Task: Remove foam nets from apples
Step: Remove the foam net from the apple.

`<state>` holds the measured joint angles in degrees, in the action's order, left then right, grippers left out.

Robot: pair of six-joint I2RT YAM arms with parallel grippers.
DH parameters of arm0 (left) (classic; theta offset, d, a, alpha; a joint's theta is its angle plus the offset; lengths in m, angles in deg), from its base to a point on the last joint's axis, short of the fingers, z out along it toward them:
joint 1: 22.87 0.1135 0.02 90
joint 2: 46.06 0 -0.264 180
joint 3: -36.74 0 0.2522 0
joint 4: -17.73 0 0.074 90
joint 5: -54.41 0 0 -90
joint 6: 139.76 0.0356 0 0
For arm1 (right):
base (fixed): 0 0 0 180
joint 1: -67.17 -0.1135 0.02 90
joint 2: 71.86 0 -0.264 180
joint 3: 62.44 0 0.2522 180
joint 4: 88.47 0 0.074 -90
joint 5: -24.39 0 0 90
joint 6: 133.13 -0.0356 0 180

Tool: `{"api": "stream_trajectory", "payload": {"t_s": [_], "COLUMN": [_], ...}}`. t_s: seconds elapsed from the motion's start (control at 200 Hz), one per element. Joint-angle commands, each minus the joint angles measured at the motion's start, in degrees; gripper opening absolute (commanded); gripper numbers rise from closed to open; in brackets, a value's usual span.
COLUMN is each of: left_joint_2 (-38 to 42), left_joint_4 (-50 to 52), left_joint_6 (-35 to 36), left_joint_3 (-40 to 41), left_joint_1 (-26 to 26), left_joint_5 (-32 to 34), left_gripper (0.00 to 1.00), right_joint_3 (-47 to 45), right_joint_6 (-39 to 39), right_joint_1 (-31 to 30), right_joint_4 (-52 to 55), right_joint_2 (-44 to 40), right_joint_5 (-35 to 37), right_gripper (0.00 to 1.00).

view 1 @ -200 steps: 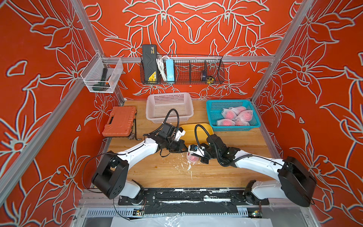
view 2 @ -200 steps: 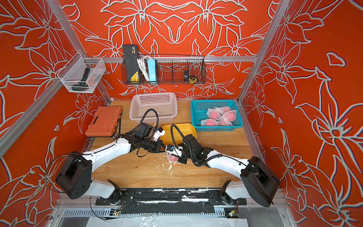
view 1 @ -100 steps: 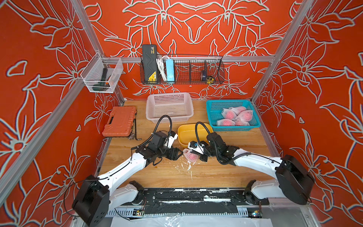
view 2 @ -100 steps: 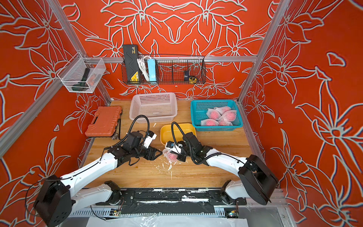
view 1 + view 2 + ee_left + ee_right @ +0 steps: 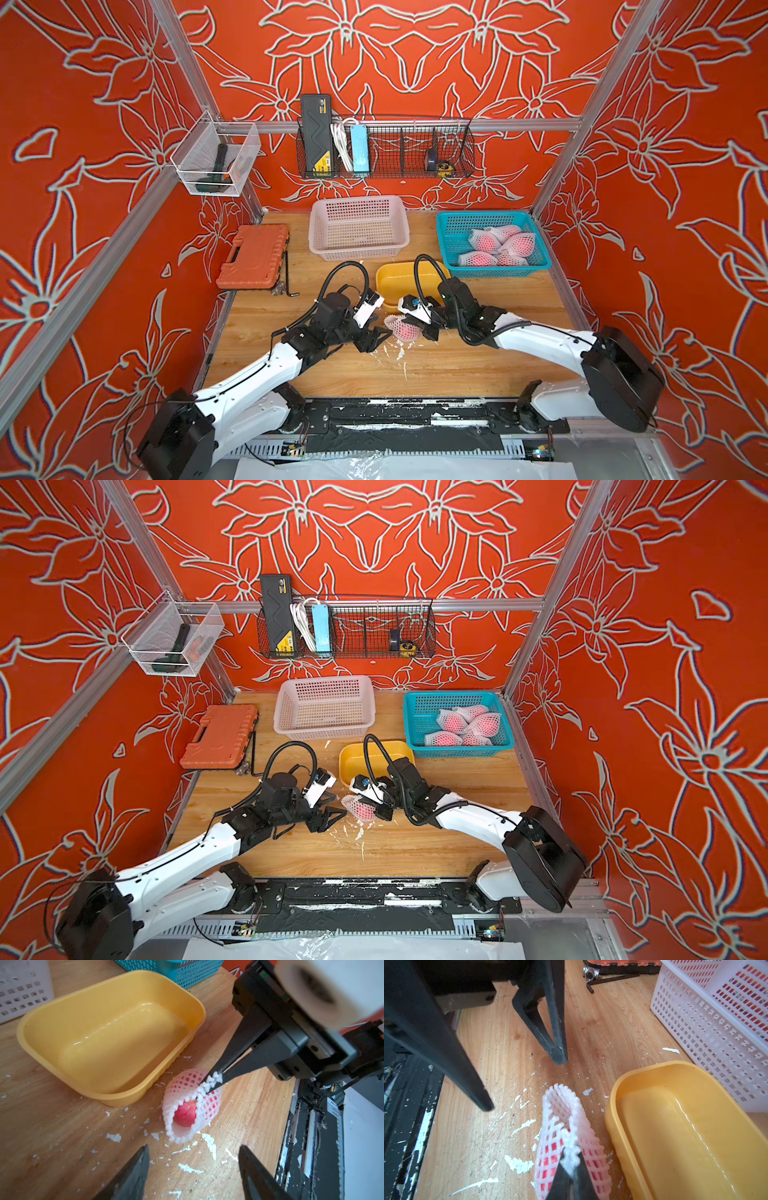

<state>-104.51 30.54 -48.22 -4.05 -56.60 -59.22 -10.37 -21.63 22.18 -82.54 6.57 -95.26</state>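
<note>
Right gripper (image 5: 214,1081) pinches white foam mesh net (image 5: 180,1086) by its rim — round pinkish-red apple (image 5: 185,1114) inside, mouth facing spread, empty left gripper (image 5: 193,1148).

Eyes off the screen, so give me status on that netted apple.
Right gripper shut on net rim. Left gripper open, short of net. Apple inside net. Yellow tub close by, nothing blocking.

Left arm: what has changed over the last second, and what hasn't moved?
The left pincer drew back from beside the yellow tray toward the table's front edge and opened wide. It holds nothing and sits just short of the foam net. The right pincer stayed shut on the net's edge, and the apple is still inside, barely shifted. Everything else is unchanged.
</note>
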Motion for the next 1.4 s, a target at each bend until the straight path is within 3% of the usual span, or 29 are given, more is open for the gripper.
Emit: {"api": "stream_trajectory", "payload": {"t_s": [0.0, 0.155, 0.3, 0.646, 0.696, 0.766, 0.871, 1.016, 1.171, 1.396], "left_joint_2": [-2.8, -7.1, -8.3, -12.5, -12.5, -11.6, -9.8, -8.6, -8.0, -7.4], "left_joint_4": [-2.4, -2.9, -7.4, -6.6, -6.2, -5.8, -5.2, -4.6, -4.8, -2.1], "left_joint_6": [3.6, 5.1, 4.7, 7.2, 7.3, 7.3, 7.1, 6.9, 7.0, 6.8], "left_joint_3": [-1.5, -3.3, -2.6, -5.0, -5.3, -5.7, -5.8, -5.7, -5.8, -7.2], "left_joint_1": [-0.5, -1.2, -1.8, -2.6, -2.6, -2.6, -2.7, -2.7, -2.7, -3.2], "left_joint_5": [0.3, 0.2, -0.5, -4.4, -5.0, -5.7, -6.8, -8.3, -9.4, -8.3], "left_gripper": [0.67, 0.67, 0.61, 0.23, 0.16, 0.07, 0.01, 0.00, 0.00, 0.00], "right_joint_3": [0.3, 0.2, 0.0, -0.4, -0.3, -0.1, 0.0, -1.9, -0.6, -0.3], "right_joint_6": [0.0, 0.7, 1.0, 1.4, 2.2, 3.0, 4.5, 3.3, 4.0, 3.6], "right_joint_1": [0.2, 0.2, 0.2, 0.2, 0.2, 0.3, 0.3, 0.3, 0.4, 0.3], "right_joint_4": [-1.3, -0.8, -0.7, 0.1, 1.8, 4.7, 9.4, 8.6, 9.2, 8.2], "right_joint_2": [-1.0, -1.1, -1.2, -2.1, -2.6, -3.3, -4.2, -5.7, -3.7, -4.1], "right_joint_5": [-1.6, -1.7, -1.6, 0.4, 1.4, 3.0, 3.5, 3.8, 2.7, 2.2], "right_gripper": [0.00, 0.01, 0.03, 0.09, 0.13, 0.31, 0.45, 0.52, 0.48, 0.25]}}
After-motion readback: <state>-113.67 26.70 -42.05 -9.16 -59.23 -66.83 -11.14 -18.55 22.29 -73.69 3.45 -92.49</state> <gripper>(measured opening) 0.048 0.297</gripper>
